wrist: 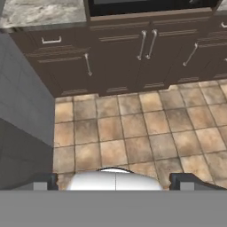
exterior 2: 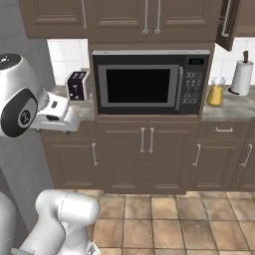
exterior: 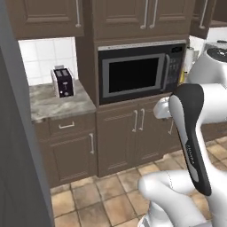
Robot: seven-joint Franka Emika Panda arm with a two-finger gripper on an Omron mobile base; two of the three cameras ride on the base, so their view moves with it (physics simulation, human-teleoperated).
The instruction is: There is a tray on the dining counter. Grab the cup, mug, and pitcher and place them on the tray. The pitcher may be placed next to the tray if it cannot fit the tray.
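Note:
The pitcher [exterior 2: 215, 92], clear glass with an amber-yellow body, stands on the tile-backed stone worktop just right of the microwave; a yellow sliver of the pitcher [exterior: 181, 78] peeks past the microwave's edge. My gripper [wrist: 116, 182] is open, its fingertips [wrist: 45, 181] wide apart with nothing between them, pointing down at the tiled floor in front of the lower cabinets. It hangs well away from the pitcher. The tray, dining counter, cup and mug are out of view.
A built-in microwave [exterior 2: 149, 82] sits between brown cabinets. A toaster [exterior: 63, 82] stands on the left worktop, a white paper-towel roll [exterior 2: 242, 77] on the right one. A tall grey panel [exterior: 17, 155] rises close on the left. The floor is tan tile [wrist: 133, 128].

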